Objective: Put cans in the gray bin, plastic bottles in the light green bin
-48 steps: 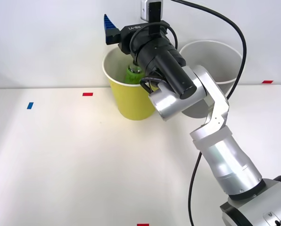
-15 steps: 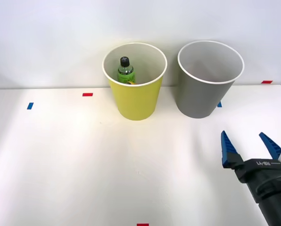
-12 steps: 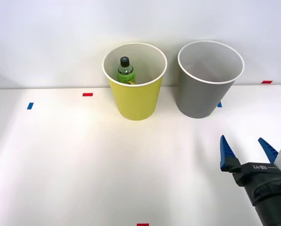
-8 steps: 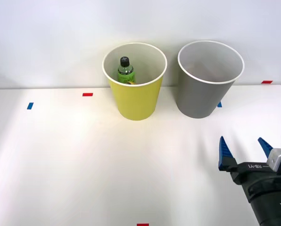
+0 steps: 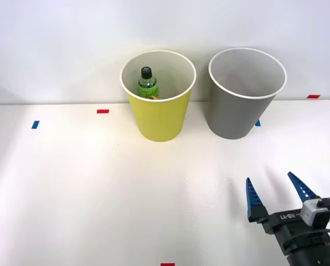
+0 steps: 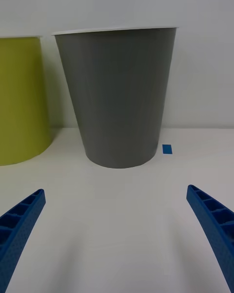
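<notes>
Two bins stand side by side at the far edge of the white surface (image 5: pixel 98 188), against the pale wall. We see the light green bin (image 5: pixel 159 116) on the left and the gray bin (image 5: pixel 240 113) on the right, close together but apart, both upright with white rims. One plastic bottle (image 5: pixel 147 83) stands inside the light green bin, its black cap pointing up and its green body leaning near the back wall of the bin; something yellowish sits just beside its base, though we cannot tell what it is. We see only white wall inside the gray bin.

Our right claw (image 5: pixel 277 195) sits low at the near right of the surface, well apart from both bins, its blue ribbed fingers (image 5: pixel 253 200) spread wide and holding nothing. From the wrist view, the gray bin (image 6: pixel 117 97) stands straight ahead between the two spread fingers (image 6: pixel 19 224), with the light green bin (image 6: pixel 22 102) at its side and a small blue tape mark (image 6: pixel 167 149) on the surface just beside the gray bin's base. Red tape marks (image 5: pixel 102 111) and another blue tape mark (image 5: pixel 35 124) dot the surface in the front view.
</notes>
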Controlling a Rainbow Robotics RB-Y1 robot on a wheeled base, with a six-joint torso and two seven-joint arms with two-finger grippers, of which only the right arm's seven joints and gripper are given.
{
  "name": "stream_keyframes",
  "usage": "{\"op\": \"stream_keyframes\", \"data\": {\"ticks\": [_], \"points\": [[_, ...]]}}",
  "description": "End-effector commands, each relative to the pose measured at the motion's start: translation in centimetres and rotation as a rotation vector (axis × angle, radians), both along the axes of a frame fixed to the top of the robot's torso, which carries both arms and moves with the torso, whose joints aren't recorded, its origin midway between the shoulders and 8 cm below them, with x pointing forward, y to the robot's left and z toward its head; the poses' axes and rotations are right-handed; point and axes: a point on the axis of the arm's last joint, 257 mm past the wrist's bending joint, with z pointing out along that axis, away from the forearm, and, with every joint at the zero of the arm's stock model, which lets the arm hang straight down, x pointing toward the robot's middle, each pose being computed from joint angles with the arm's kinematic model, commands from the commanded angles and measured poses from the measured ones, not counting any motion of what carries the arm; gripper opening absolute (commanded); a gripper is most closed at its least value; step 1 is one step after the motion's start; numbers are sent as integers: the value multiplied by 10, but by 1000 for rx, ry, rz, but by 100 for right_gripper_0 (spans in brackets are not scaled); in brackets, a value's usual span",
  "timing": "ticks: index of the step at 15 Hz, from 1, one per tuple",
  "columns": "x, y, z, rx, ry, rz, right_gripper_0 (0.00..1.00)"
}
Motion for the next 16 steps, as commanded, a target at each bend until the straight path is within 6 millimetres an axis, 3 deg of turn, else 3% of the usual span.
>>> {"op": "stream_keyframes", "data": {"ticks": [1,5,10,16], "points": [[-8,11,-10,-18,-18,68,100],[-22,29,-27,-26,-53,139,100],[-31,24,-52,-73,-30,114,100],[-54,37,-57,81,-1,135,100]]}}
